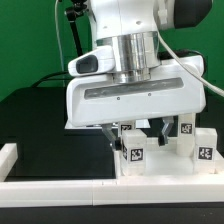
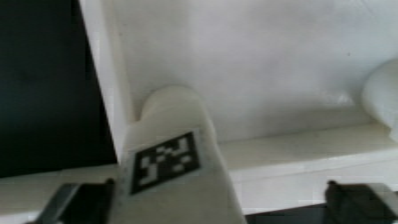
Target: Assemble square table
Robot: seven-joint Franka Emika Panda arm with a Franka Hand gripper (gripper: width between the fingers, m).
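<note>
The white square slab [image 1: 165,168] lies flat at the exterior view's lower right. Four white block legs with tags show there: one [image 1: 135,152] at the slab's near left part, one [image 1: 186,127] behind, two [image 1: 206,150] at the right. My gripper [image 1: 137,136] hangs straight down over the near left leg, open, with a finger on each side of it. In the wrist view that leg [image 2: 178,160] rises between my fingertips [image 2: 71,200]. It is close to one finger and clearly apart from the other. My gripper [image 2: 210,203] holds nothing. The slab [image 2: 267,70] fills the view behind.
A long white border rail [image 1: 90,190] runs along the front and another [image 1: 10,155] stands at the exterior view's left. The black table top [image 1: 40,120] shows between them, and also in the wrist view [image 2: 36,80].
</note>
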